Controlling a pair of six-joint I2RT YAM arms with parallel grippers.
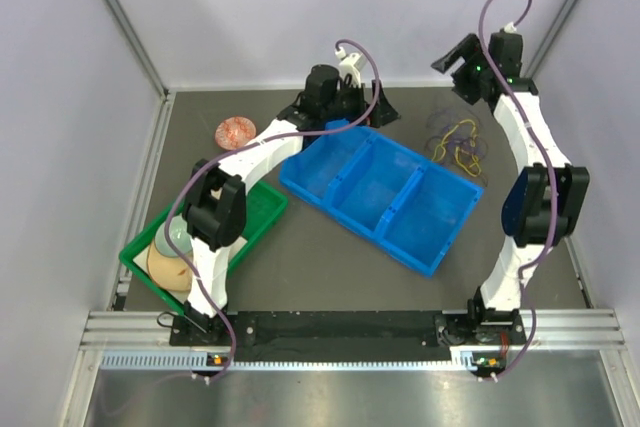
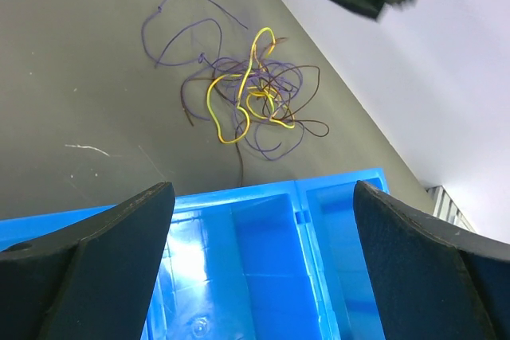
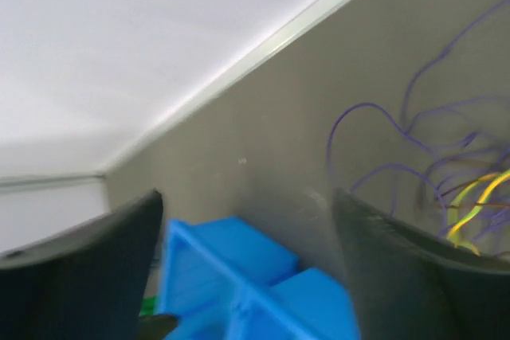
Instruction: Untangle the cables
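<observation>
Table [image 1: 330, 257]: dark grey mat, pale walls on three sides.

Left arm [image 1: 250, 157]: reaches forward over the green tray toward the far-left end of the bin. Right arm [image 1: 525, 147]: raised along the right side, wrist high near the back wall.

Bin [image 1: 375, 192]: blue, three compartments, set diagonally mid-table.

Tray [image 1: 262, 209]: green, near left, partly under the left arm. It holds a tan round item [image 1: 165, 265] and a pale green one, unclear.

Cables [image 1: 455, 139]: one loose tangle flat on the table, far right, just beyond the bin's far rim. In the left wrist view the cables [image 2: 251, 101] are thin purple and dark strands knotted around a yellow one, with a purple loop trailing off to one side. Nothing grips them.

Left gripper [image 2: 263, 189]: over the bin, fingers spread wide, nothing between. Right gripper [image 3: 247, 195]: above the table beside the tangle, fingers spread, nothing between.

Pink disc [image 1: 236, 130]: far left on the table, apart from the tray.
</observation>
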